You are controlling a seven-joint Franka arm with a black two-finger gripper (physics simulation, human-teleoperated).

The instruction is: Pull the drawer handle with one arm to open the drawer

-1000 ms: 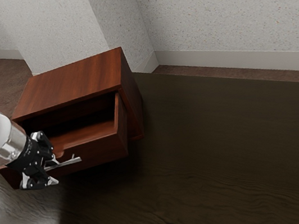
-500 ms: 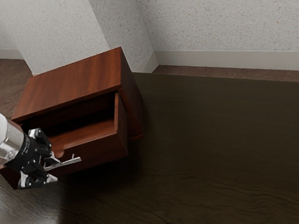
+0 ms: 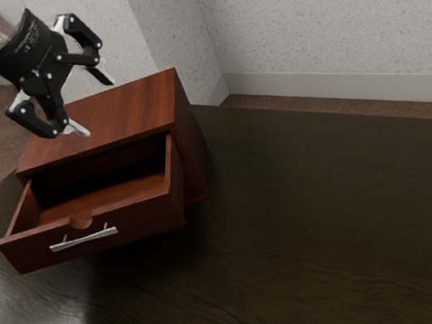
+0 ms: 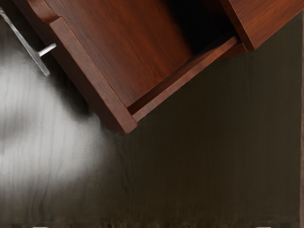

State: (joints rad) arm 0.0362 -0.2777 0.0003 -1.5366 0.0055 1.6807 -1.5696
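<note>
The drawer (image 3: 124,205) sticks well out of the red-brown cabinet (image 3: 110,117), with its silver handle (image 3: 83,238) on the front. The black gripper (image 3: 97,107) hangs above the cabinet top, well apart from the handle, fingers spread wide and empty. A dark wood surface (image 3: 308,221) lies underneath.

The drawer (image 3: 96,210) is reddish-brown wood, a shallow open box with a bare bottom. It stands drawn well out of its cabinet (image 3: 110,117), below the claw (image 3: 94,105) and forward of it, with its front panel the part farthest from the claw. The claw hangs above the cabinet's top, well apart from the drawer. The handle (image 3: 83,239) is a thin silver bar on two short posts. It lies level across the middle of the front panel, just under a small rounded notch in the panel's upper edge, and nothing touches it. In the wrist view the drawer (image 4: 123,52) shows from above, open, its handle (image 4: 26,40) standing off the front panel.
</note>
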